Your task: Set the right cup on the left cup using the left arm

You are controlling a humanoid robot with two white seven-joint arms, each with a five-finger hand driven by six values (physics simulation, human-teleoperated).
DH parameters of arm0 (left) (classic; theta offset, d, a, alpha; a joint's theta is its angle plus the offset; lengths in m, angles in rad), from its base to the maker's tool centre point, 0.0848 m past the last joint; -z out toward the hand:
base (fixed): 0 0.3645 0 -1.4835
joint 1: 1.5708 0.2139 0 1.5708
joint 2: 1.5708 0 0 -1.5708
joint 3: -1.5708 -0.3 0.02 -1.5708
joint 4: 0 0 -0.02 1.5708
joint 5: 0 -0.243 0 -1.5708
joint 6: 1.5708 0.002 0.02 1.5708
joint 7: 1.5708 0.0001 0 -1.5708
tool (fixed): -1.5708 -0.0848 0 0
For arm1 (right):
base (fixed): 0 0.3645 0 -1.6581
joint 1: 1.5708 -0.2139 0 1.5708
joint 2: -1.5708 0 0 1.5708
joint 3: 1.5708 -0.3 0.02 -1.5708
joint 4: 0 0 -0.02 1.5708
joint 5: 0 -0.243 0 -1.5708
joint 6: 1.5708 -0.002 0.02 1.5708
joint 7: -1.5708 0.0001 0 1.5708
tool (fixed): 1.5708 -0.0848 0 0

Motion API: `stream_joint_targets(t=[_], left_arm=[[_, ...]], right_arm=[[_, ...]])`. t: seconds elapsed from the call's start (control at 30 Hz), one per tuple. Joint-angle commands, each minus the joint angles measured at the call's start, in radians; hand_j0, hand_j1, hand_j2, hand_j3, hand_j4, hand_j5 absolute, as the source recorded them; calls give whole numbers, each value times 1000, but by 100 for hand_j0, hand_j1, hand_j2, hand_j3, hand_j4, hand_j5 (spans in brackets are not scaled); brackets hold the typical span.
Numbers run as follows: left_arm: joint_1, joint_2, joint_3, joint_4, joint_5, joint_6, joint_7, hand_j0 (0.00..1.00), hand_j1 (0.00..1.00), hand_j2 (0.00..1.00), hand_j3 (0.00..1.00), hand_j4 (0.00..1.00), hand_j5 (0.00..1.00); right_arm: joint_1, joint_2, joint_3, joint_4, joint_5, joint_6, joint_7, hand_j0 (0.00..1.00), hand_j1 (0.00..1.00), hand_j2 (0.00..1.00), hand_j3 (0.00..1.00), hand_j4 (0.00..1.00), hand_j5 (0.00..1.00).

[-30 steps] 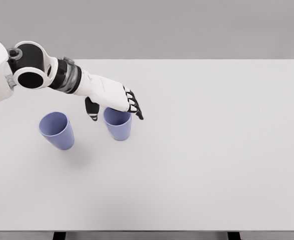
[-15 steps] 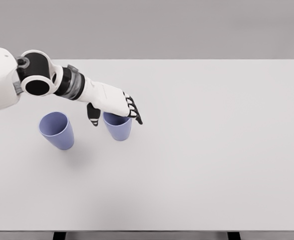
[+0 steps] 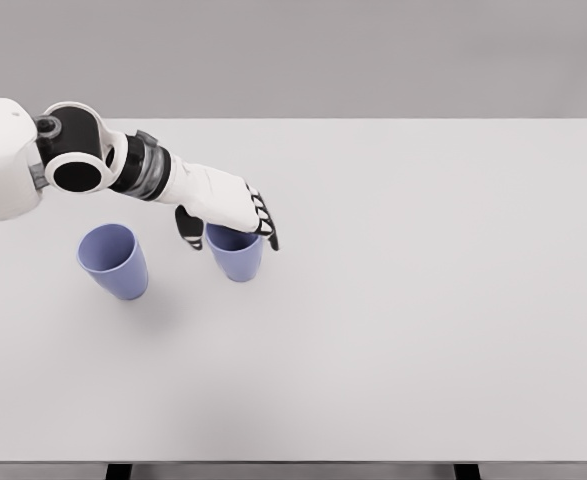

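Note:
Two lavender-blue cups stand upright on the white table (image 3: pixel 403 300). The left cup (image 3: pixel 113 262) is at the left; the right cup (image 3: pixel 238 262) stands a short way to its right. My left hand (image 3: pixel 231 238) reaches in from the upper left and hangs over the right cup's rim, hiding its back part. The thumb (image 3: pixel 189 230) hangs just left of the cup, with a small gap showing. The black-tipped fingers (image 3: pixel 269 228) come down at its right edge. The hand is open around the cup, which stands on the table.
A bare strip of table separates the two cups. The table's front edge (image 3: pixel 293 462) runs along the bottom of the view.
The left arm has lowered and the hand has sunk slightly onto the right cup. Thumb and fingers have drawn a little closer to its sides. Neither cup has moved.

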Motion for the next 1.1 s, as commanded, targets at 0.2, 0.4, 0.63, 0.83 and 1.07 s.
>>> stream_joint_targets(t=[0.2, 0.4, 0.63, 0.83, 1.07], left_arm=[[3, 4, -1, -6, 1, -2, -2, 67, 67, 67, 67, 67, 67], [0, 9, 1, -9, 9, -4, -2, 60, 60, 60, 60, 60, 60], [-9, 67, 57, -78, 21, -5, -2, 58, 58, 58, 58, 58, 58], [-17, 101, 64, -110, 23, -13, -2, 57, 57, 57, 57, 57, 57], [-48, 150, 64, -142, 36, -19, -2, 57, 57, 57, 57, 57, 57]], right_arm=[[0, 0, 0, 0, 0, 0, 0, 100, 100, 100, 100, 100, 100], [0, 0, 0, -1, 0, 0, 0, 100, 100, 100, 100, 100, 100], [0, 0, 0, 0, 0, 0, 0, 100, 100, 100, 100, 100, 100], [0, 0, 0, 0, 0, 0, 0, 100, 100, 100, 100, 100, 100], [0, 0, 0, 0, 0, 0, 0, 100, 100, 100, 100, 100, 100]])
